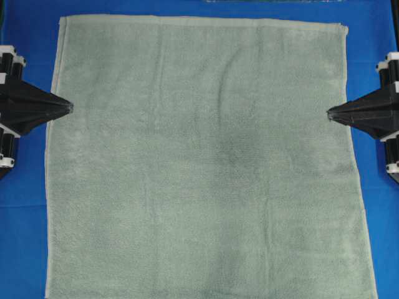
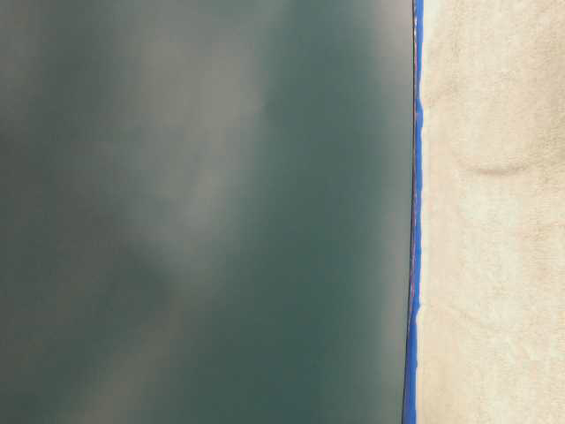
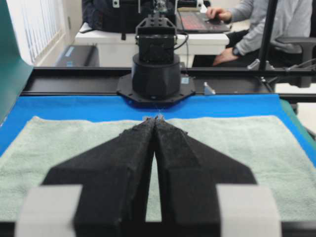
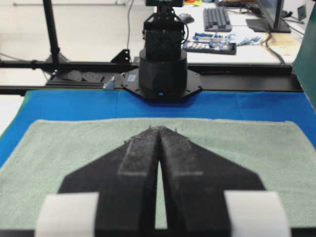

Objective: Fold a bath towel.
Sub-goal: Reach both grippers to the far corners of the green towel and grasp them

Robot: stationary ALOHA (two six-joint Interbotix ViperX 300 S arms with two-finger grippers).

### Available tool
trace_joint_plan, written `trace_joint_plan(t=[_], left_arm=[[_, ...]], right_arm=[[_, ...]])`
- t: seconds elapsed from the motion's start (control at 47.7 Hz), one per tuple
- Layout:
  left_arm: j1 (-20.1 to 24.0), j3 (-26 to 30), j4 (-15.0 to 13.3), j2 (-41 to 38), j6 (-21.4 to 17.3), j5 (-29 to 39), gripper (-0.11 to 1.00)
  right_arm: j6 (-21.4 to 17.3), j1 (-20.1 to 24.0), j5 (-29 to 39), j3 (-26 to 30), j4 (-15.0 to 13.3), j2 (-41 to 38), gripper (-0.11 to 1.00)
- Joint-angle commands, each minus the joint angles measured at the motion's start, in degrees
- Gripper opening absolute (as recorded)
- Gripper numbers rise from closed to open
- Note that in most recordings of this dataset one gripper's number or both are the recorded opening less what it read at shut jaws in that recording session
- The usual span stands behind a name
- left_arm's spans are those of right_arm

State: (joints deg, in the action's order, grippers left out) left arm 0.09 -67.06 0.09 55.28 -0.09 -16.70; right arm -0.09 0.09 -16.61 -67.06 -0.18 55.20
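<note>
From overhead I see the large sage-green terry bath towel point(image 1: 206, 162) spread flat on the blue-clothed desk point(image 1: 25, 187), the left gripper point(image 1: 70, 106) and right gripper point(image 1: 330, 114) poised at its side edges. My wrist views confirm both jaws pressed together, holding nothing. The table-level view shows mostly a blurred dark green surface beside the towel.

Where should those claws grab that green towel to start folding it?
Probably the two far corners: the bath towel lies flat, so only its hemmed edges offer a lip. The shut left gripper and right gripper, each from its own side, could pinch one.
</note>
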Motion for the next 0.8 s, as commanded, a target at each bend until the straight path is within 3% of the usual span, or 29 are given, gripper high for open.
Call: trace_joint_plan(t=[0.0, 0.105, 0.398, 0.545, 0.608, 0.734, 0.776], left_arm=[[-0.3, 1.6, 0.5, -0.4, -0.4, 1.4, 0.00], [1.1, 3.6, 0.6, -0.7, -0.5, 6.4, 0.00], [12.2, 13.0, 1.6, -3.8, -0.8, 28.7, 0.00], [17.7, 17.1, 1.6, -9.5, -4.7, 37.1, 0.02], [19.7, 18.3, 1.6, -12.0, -6.7, 38.8, 0.15], [24.3, 20.3, 1.6, -17.5, -12.7, 40.3, 0.53], [26.2, 21.0, 1.6, -19.2, -12.8, 40.7, 0.67]], right_arm=[[0.1, -0.8, 0.2, 1.6, 0.0, -0.4, 0.00], [-0.1, -2.5, 5.8, 4.0, 0.0, -0.5, 0.00], [0.7, -17.9, 37.4, 15.2, -0.3, -4.9, 0.00], [1.5, -25.6, 46.0, 18.5, -2.4, -10.6, 0.01], [2.6, -28.5, 48.1, 19.2, -3.2, -14.1, 0.06], [6.4, -32.3, 50.5, 20.8, -4.1, -20.5, 0.44], [8.4, -33.8, 51.7, 22.0, -4.2, -23.4, 0.57]])
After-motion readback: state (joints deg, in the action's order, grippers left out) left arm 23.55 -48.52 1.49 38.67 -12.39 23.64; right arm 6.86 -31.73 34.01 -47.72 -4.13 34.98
